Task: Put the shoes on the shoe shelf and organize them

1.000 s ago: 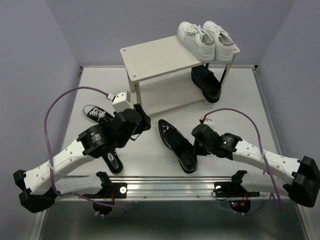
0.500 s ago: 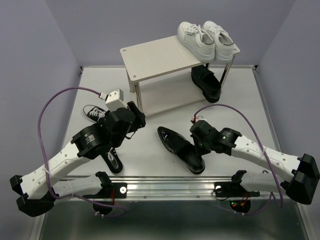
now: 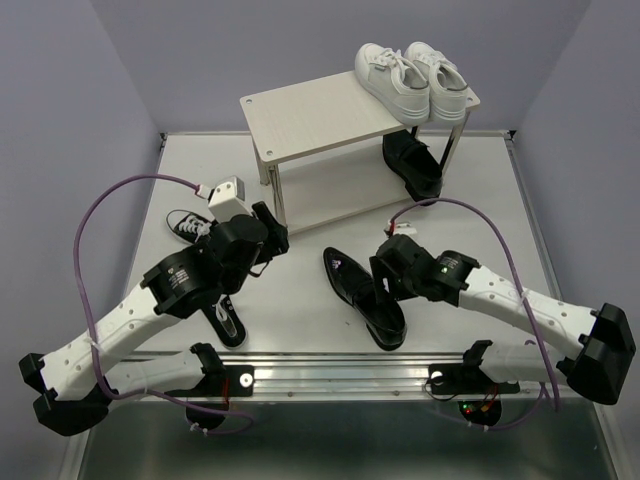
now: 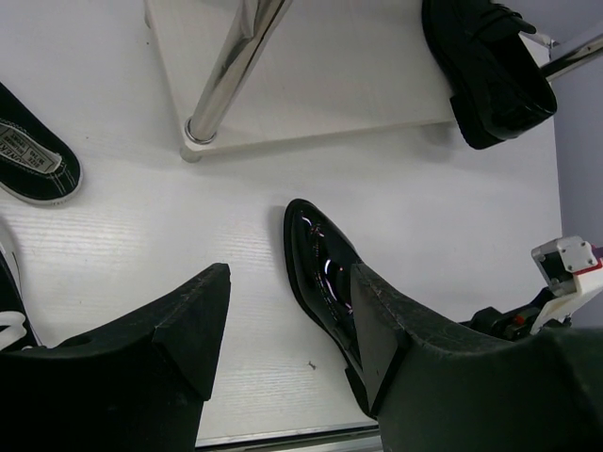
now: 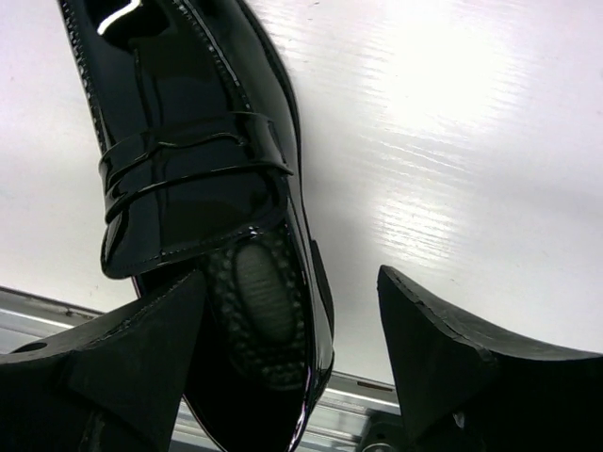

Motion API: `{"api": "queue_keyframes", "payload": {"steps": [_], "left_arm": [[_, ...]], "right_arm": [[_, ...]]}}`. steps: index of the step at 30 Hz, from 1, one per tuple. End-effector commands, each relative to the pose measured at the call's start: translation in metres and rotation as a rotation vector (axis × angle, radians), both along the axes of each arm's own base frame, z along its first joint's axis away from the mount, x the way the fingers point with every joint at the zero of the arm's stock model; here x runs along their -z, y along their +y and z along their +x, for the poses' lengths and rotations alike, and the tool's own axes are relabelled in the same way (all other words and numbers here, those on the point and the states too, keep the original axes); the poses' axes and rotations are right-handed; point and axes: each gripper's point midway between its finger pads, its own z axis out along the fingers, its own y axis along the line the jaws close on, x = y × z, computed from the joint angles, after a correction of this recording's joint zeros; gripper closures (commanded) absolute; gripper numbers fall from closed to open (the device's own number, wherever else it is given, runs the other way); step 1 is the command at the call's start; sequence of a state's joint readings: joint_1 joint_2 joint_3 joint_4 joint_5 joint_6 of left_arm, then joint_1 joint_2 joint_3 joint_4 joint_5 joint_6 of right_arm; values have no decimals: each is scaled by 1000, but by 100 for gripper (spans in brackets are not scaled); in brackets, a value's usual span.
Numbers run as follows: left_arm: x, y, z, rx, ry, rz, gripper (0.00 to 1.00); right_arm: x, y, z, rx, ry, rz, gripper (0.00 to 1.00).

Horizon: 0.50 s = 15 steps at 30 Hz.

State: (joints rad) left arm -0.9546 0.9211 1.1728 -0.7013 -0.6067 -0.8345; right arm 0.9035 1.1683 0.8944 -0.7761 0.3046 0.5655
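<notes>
I've got the right gripper point(image 5: 292, 278) spread wide over the black loafer point(image 5: 188, 160) on the counter point(image 5: 452, 141); left gripper point(image 4: 290, 273) parted, empty.

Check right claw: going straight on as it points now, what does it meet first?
Probably the glossy black loafer, lying under the open right claw nearer one finger; the other finger faces bare table. Depth is unclear.

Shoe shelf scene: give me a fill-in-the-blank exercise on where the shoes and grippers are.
1. The white sneakers stand on the shoe shelf's ____ board.
2. The loafer on its lower board is glossy ____.
3. The right gripper's jaws stand ____ over the second loafer on the table.
4. The left gripper holds ____.
Missing words: top; black; open; nothing.
</notes>
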Motion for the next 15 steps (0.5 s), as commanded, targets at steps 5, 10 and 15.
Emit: {"api": "queue_keyframes", "payload": {"steps": [5, 10, 15], "left_arm": [[-4, 0, 8, -29, -24, 13, 35], [-3, 0, 10, -31, -30, 13, 35], [-5, 0, 11, -37, -38, 11, 35]], "right_arm": [[-7, -6, -10, 195, 40, 97, 21], [17, -1, -29, 219, 146, 139, 23], [33, -5, -39, 242, 191, 119, 31]]}}
